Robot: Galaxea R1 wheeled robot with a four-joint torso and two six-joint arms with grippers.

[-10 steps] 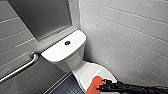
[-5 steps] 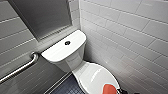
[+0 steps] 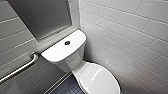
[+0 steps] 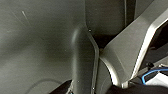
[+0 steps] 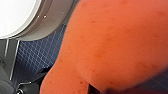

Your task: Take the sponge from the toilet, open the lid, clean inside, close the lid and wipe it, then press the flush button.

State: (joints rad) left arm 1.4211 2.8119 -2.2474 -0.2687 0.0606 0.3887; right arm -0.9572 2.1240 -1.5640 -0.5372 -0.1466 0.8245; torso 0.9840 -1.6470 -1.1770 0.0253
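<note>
The white toilet (image 3: 72,63) stands in the corner, seen from above in the head view. Its oval lid (image 3: 100,80) is down. The small dark flush button (image 3: 67,43) sits in the middle of the flat tank top (image 3: 60,51). The orange-red sponge (image 5: 117,42) looms large and very close in the right wrist view, with my right gripper shut on it. It hangs beside the curved underside of the bowl (image 5: 42,22), above the blue tiled floor (image 5: 37,55). My left gripper is open and holds nothing.
A steel grab bar (image 3: 22,67) runs along the grey tiled wall left of the tank. White wall tiles (image 3: 130,37) close in on the toilet's right side. Grey panels of my own body (image 4: 50,45) show in the left wrist view.
A second ago my right arm with the sponge lay over the lid at the lower right of the head view. It has drawn back out of that view.
</note>
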